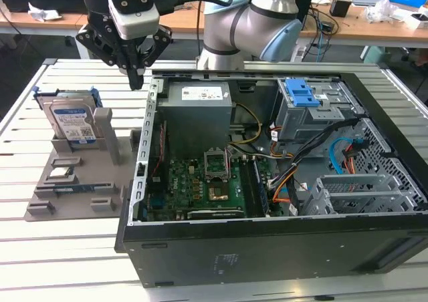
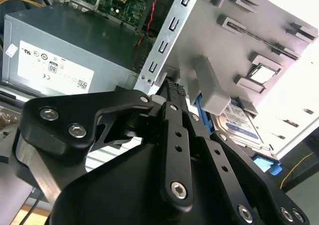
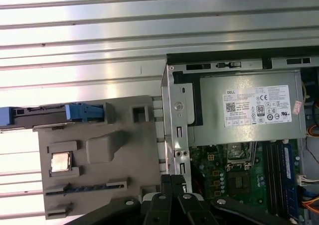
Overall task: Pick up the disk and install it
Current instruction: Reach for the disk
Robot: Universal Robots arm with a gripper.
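Gripper point(image 1: 137, 81) clamped shut and empty, upper left of the exterior view, between PC case point(image 1: 267, 248) and grey fixture point(image 1: 80, 175). Disk point(image 1: 72, 120) stands on edge in the fixture's slot at left, presumably so its faces are exposed for grasping.

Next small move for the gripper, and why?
Probably shift toward the exterior view's left, over the disk: the gripper hangs shut and empty by the case wall, while the disk stands upright in its holder.
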